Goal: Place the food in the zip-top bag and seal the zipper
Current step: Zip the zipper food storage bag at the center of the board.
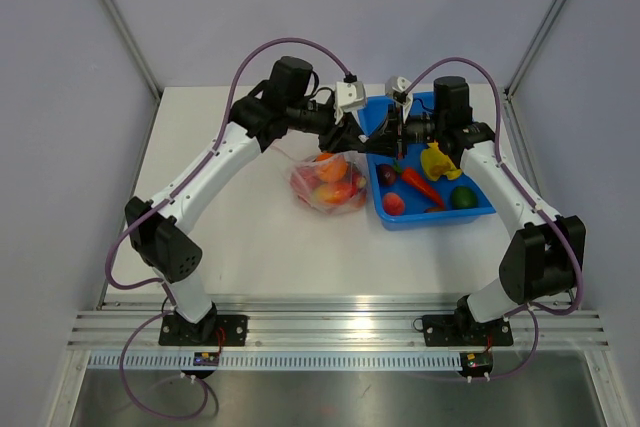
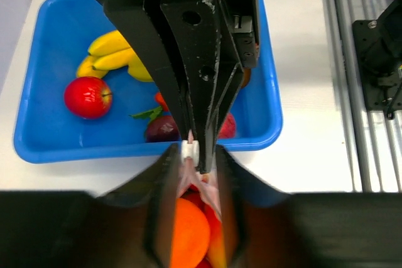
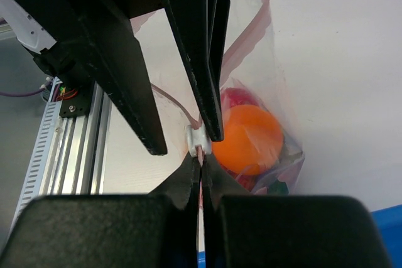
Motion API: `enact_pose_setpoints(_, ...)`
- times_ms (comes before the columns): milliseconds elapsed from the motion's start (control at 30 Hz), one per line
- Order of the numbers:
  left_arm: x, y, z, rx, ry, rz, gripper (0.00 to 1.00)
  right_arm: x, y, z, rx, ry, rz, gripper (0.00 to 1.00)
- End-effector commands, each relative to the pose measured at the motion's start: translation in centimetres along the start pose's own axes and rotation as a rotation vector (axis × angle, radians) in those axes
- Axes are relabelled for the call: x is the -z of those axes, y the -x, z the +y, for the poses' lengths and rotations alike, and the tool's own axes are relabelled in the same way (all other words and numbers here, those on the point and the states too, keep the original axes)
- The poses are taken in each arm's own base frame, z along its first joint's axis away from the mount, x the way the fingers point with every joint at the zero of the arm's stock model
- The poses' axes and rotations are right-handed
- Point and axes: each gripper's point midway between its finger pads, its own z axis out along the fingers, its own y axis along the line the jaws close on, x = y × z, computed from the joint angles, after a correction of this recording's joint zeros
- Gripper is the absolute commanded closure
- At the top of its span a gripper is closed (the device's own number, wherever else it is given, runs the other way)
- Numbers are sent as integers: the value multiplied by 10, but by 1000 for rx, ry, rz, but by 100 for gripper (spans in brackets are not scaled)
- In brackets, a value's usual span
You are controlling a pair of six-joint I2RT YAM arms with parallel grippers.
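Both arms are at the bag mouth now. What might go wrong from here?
1. The right gripper pinches the zipper, but the strip loops open beyond it, so a pull may skip or slip.
2. An apple and banana lie in the blue tray. Sealing now would leave them out.
3. The zip-top bag bulges under the left gripper, so a tug may tip it.

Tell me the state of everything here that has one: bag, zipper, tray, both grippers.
bag: part-filled with toy food, held up by its mouth
zipper: unsealed, strips apart
tray: holds banana and other pieces
left gripper: open, astride the white slider
right gripper: shut on the bag's edge
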Motion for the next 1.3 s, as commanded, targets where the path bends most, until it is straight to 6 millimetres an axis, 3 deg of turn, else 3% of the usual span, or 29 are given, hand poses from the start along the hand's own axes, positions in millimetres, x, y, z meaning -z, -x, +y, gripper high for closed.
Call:
enact_pose_setpoints(0, 4, 16, -9, -15, -40, -33, 62, 5, 36, 10, 126, 7, -43, 100)
enact_pose_setpoints(233, 3, 18, -7, -12, -40, -34, 64, 5, 38, 10, 130, 2, -45, 100)
enact_pose_setpoints(533, 1, 15, -8, 13, -49, -26, 76, 5, 41, 11, 135, 2, -51, 100)
enact_pose_setpoints(600, 0, 15, -7, 28, -45, -23, 64, 5, 41, 12, 134, 4, -54, 100)
enact_pose_setpoints(733, -2, 12, -6, 40, -44, -18, 58, 6, 43, 13, 141, 4, -59, 100)
enact_pose_setpoints(800, -2, 12, -6, 44, -45, -16, 61, 6, 42, 12, 138, 3, -58, 100)
enact_pose_setpoints(1067, -1, 10, -7, 42, -41, -5, 98, 5, 42, 9, 146, -13, -60, 100)
enact_pose_setpoints(1267, 4, -10, -9, 51, -22, 70, 100, 8, 46, -2, 194, -108, -92, 100)
